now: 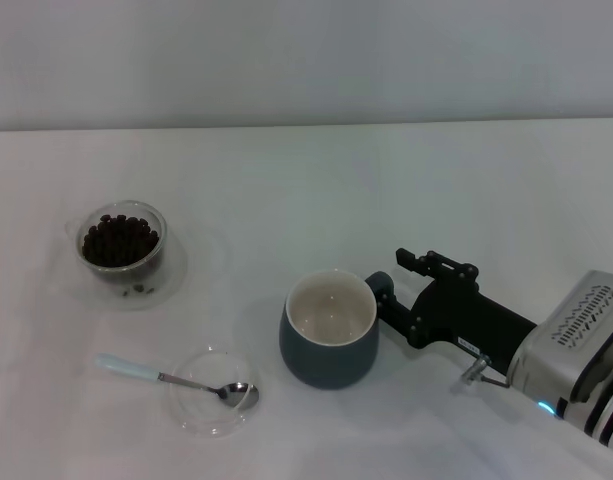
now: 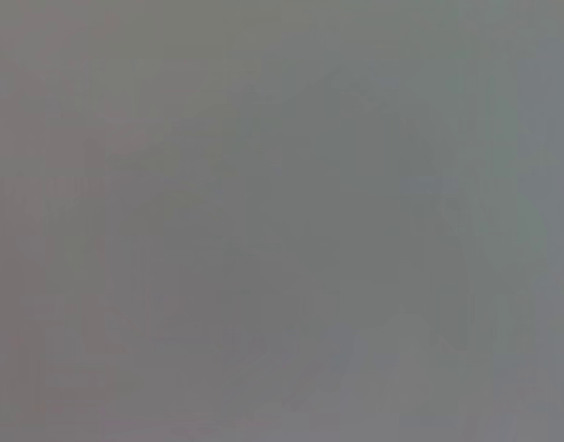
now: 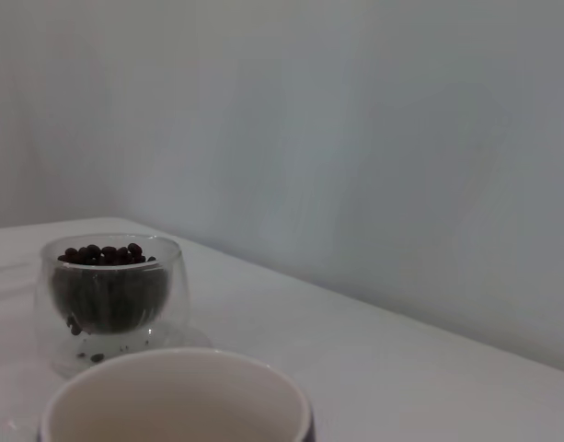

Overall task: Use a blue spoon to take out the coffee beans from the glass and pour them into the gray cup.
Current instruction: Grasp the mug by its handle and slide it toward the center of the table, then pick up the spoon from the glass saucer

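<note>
The glass [image 1: 121, 243] stands at the left, filled with dark coffee beans [image 1: 119, 238], and shows again in the right wrist view as the glass [image 3: 109, 299] with the coffee beans [image 3: 107, 255] heaped at its rim. The blue spoon [image 1: 176, 380] lies on the table, its metal bowl resting in a small clear dish and its pale handle pointing left. The gray cup [image 1: 329, 330] stands in the middle, and I see nothing but cream-white inside it; its rim [image 3: 176, 396] fills the near edge of the right wrist view. My right gripper [image 1: 383, 298] is against the cup's right side, at its handle. My left gripper is out of view.
A flat clear dish [image 1: 171, 275] lies under the glass with a few stray beans on it. The small clear dish [image 1: 208, 418] holding the spoon's bowl sits near the front edge. The table is white, with a pale wall behind. The left wrist view shows only plain grey.
</note>
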Robot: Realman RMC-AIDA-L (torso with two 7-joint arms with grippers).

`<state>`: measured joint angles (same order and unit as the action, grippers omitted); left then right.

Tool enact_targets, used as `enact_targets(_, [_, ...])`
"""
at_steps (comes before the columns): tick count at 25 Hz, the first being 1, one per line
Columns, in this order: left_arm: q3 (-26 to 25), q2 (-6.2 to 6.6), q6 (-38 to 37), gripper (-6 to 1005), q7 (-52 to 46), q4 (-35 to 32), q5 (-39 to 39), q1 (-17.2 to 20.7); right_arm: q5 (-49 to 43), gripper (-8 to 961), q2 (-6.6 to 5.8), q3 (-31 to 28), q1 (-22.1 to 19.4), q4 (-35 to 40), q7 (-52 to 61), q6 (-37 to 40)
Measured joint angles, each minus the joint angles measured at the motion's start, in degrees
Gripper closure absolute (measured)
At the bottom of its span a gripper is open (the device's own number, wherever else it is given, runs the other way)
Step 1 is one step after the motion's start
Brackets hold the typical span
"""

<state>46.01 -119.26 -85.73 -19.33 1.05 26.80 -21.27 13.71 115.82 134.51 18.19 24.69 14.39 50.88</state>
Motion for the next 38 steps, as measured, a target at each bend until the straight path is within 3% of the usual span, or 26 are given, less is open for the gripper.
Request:
enact_targets(3, [0.1,0.00,0.0,274,0.0,0.0,0.0,0.0,-0.1,487,-0.08,0.2,-0.2,0.0,0.0,0.0])
enact_targets(8, [0.1,0.05,-0.1,275,0.0,0.0,0.1,0.0,-0.4,377,-0.34,0.2,-0.7,-0.2,0.1,0.2])
enact_targets(18, [0.1,0.09,-0.1,275,0.4,0.0,0.4,-0.1,-0.6,376,-0.75,1.8,-2.1,-3.6,1.6,2.5])
enact_targets(22, [0.2,0.09,-0.1,276,0.2,-0.2,0.4,-0.1,-1.1,376,-0.92,1.8,-3.7,-6.8,3.6,9.0])
enact_targets(28, [0.7,-0.09,-2.5,276,-0.6,0.2,0.5,0.8,-0.6,377,-1.06,0.5,-4.7,-16.9,9.3,25.9])
enact_targets(33, [2.9,-0.06,-2.9,275,-8.5,0.4,0.6,2.0,-0.3,377,-1.26,-3.3,-4.6,-23.8,11.9,35.1])
enact_targets(38, [6.4,0.02,-2.9,274,-20.6,0.3,0.6,3.9,-0.1,376,-2.85,-7.9,-4.9,-27.0,12.7,40.9])
